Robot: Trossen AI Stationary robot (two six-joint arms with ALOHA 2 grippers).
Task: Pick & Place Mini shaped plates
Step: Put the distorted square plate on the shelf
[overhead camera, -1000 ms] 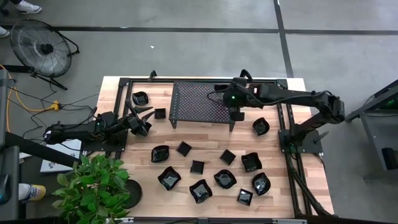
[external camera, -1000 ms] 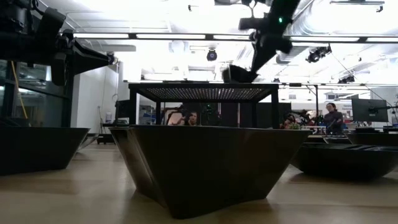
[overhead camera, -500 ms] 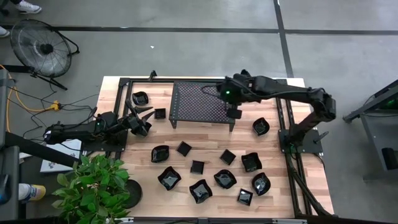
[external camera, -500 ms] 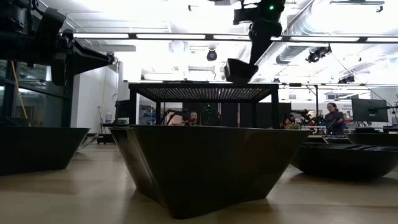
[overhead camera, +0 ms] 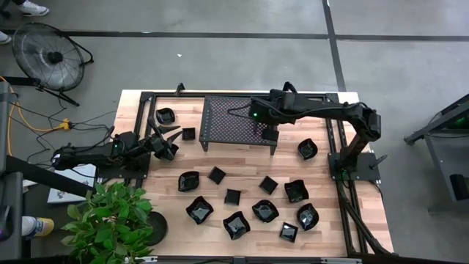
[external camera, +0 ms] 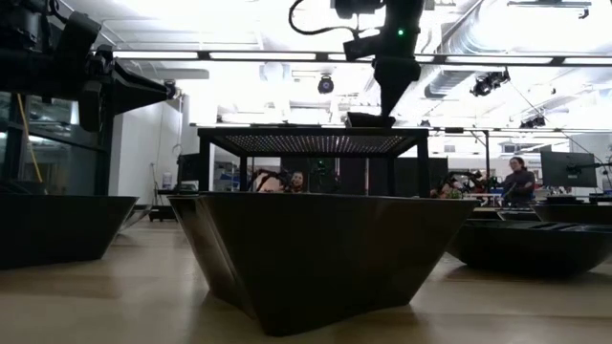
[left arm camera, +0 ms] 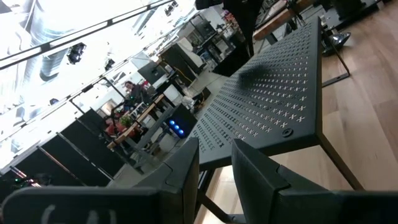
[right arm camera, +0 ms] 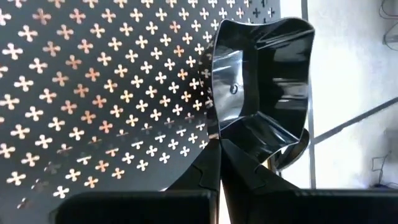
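My right gripper (overhead camera: 268,133) is over the right part of the black perforated rack (overhead camera: 234,121), shut on a small glossy black square plate (right arm camera: 261,81). In the low view this plate (external camera: 368,119) is down at the rack's top surface (external camera: 306,141). My left gripper (overhead camera: 167,141) waits open by the table's left side, short of the rack and touching nothing. Several more black plates lie on the wood: a cluster toward the near edge (overhead camera: 236,224), one right of the rack (overhead camera: 307,149), and three left of it (overhead camera: 165,116) (overhead camera: 188,134). My right gripper pinches the square plate by one side wall (right arm camera: 249,137), at the rim nearest the fingers (right arm camera: 202,174). It comes from above, pointing down (external camera: 390,86). The plate stays upright under the fingers, with its base (external camera: 368,122) at the rack's top.
The rack stands on thin legs (external camera: 423,167) at the table's far middle. A metal frame (overhead camera: 338,158) runs along the right side. A potted plant (overhead camera: 110,216) fills the near-left corner. Bare wood (overhead camera: 234,165) lies between the rack and the plate cluster. People sit in the room behind (external camera: 516,182).
My right gripper has moved toward the table's left over the rack and come down. The plate it holds, earlier tilted above the rack's top, is now level and down at the rack's surface. It has stayed shut on the plate.
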